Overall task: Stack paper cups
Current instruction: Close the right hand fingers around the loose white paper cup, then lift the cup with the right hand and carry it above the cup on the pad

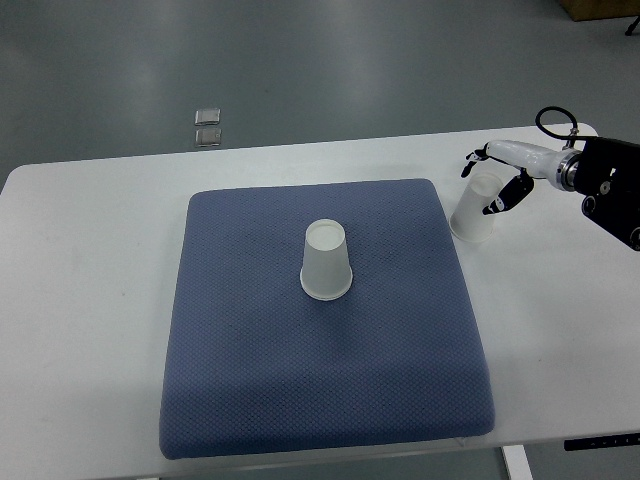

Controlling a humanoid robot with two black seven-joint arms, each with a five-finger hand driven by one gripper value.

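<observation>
A white paper cup [326,262] stands upside down near the middle of the blue mat [250,380]. A second white paper cup [472,218] is just off the mat's right edge, on the white table [90,300], upside down and leaning slightly. My right hand [483,187] comes in from the right edge and wraps this cup's upper part, thumb on the near side and dark-tipped fingers [500,203] on the far side. The left arm does not show.
The mat covers most of the table's middle. My right forearm [612,190], black, lies over the table's right end. Two small shiny squares [208,128] lie on the grey floor beyond the table's far edge.
</observation>
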